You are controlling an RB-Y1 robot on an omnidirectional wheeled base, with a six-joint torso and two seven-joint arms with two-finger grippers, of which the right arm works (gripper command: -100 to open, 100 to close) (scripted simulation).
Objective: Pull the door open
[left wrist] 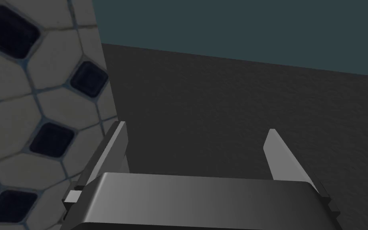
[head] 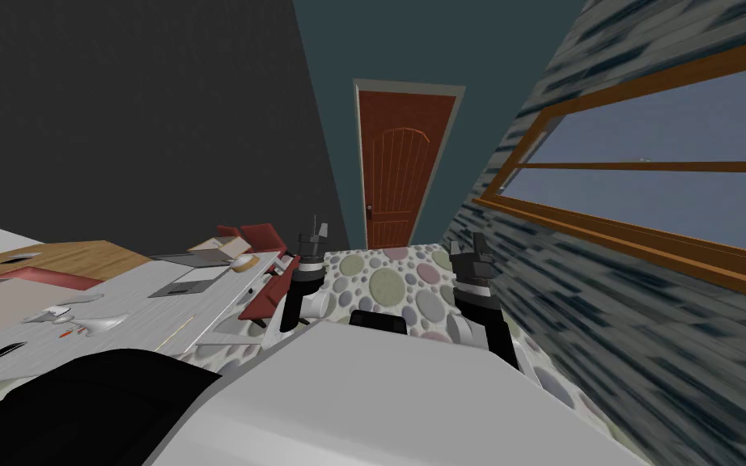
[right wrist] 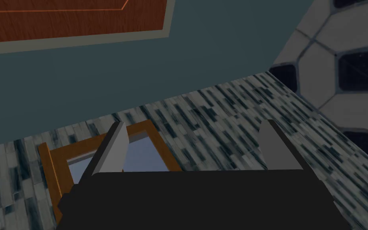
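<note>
Between the fingers [left wrist: 115,151] of the left gripper [left wrist: 195,127] it's just air, so they're spread wide and released, gripping nothing. Same deal on the right gripper [right wrist: 194,123]: its fingers [right wrist: 113,147] stand apart with nothing pinched between them. Both hands are held up side by side, well apart from the door [head: 400,170]. The left one sits a bit left of the door's line and the right one a bit right of it, so the door shows pretty much in the gap between the two arms.

The door itself is reddish-brown wood grain with an arched panel, set in a pale grey frame [head: 460,89] in the teal wall [head: 444,48] at the far end. It looks shut, sitting flush in that frame. The small dark handle [head: 370,209] is on the door's left edge. The right wrist view catches one corner of the door and frame too.

From the door back toward the arms runs a floor [head: 387,283] of pale round pebble shapes. Left of the door there's a dark grey wall [head: 120,121], and nearer than the door on that side a white desk [head: 201,299] with a red chair [head: 262,239] beside it. Right of the door is a mottled grey tiled wall [head: 606,324] with a wood-framed window [head: 646,178].
</note>
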